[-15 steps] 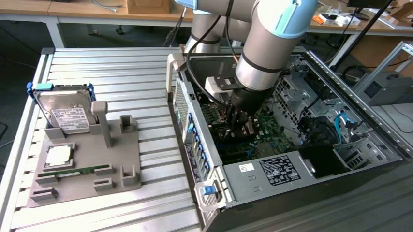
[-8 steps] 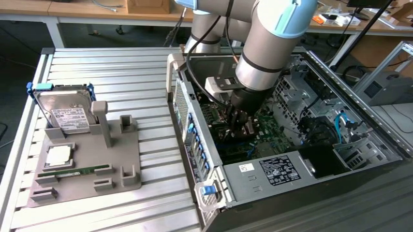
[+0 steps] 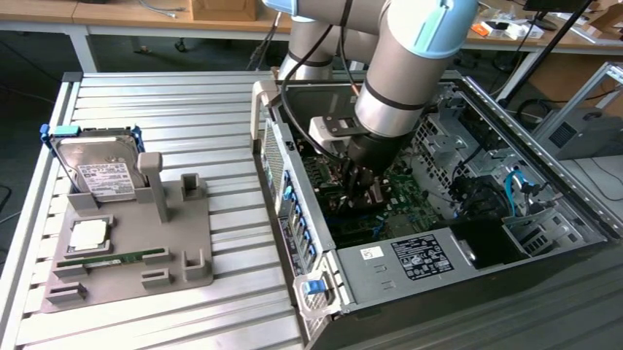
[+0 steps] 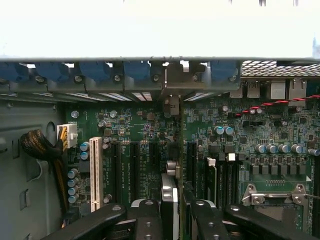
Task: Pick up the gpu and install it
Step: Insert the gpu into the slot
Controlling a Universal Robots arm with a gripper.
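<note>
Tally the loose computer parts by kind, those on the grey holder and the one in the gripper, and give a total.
hard drive: 1
memory stick: 1
pale square chip: 1
gpu, edge-on in the gripper: 1
Total: 4

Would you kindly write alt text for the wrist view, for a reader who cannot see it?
The gripper holds the gpu edge-on over a green motherboard inside an open computer case. A white expansion slot and dark slots run beside the card, with blue slot clips along the case wall beyond.
</note>
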